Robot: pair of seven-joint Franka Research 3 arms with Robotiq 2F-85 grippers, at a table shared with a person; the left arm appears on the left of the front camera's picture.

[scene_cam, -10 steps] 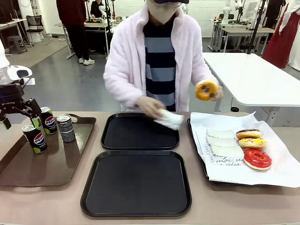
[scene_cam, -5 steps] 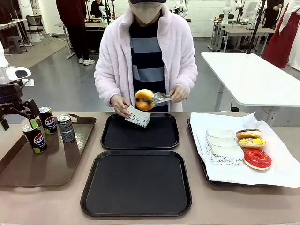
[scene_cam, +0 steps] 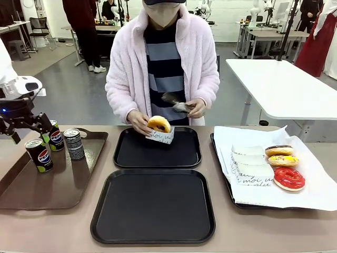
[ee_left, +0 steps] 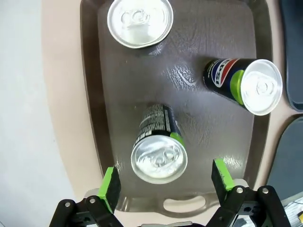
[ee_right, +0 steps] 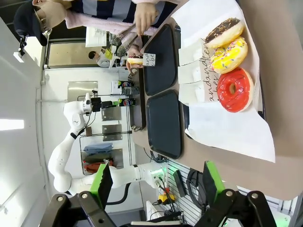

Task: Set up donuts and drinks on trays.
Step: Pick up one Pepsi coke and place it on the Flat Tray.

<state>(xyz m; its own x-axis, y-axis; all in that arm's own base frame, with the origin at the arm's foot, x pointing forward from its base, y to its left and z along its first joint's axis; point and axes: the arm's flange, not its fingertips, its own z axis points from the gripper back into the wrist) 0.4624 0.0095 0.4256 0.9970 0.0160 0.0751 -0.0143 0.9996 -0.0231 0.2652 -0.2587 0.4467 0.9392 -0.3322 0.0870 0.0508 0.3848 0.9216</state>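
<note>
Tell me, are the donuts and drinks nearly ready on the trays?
Just starting. Nothing is finished. In hand: the person's hand holds one sleeved donut at the far black tray, and the open left gripper hovers over a can. Left: three cans stand on the brown tray, three donuts lie on the white paper, and the near black tray waits.

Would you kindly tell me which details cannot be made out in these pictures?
Front view: the left claw covers part of the rear can, hiding some of its label.
Front view: the tool in the person's hand is blurred; its kind is unclear.
Front view: print on the paper sleeve under the donut is too small to read.
Left wrist view: the uppermost can is clipped by the top edge.
</note>
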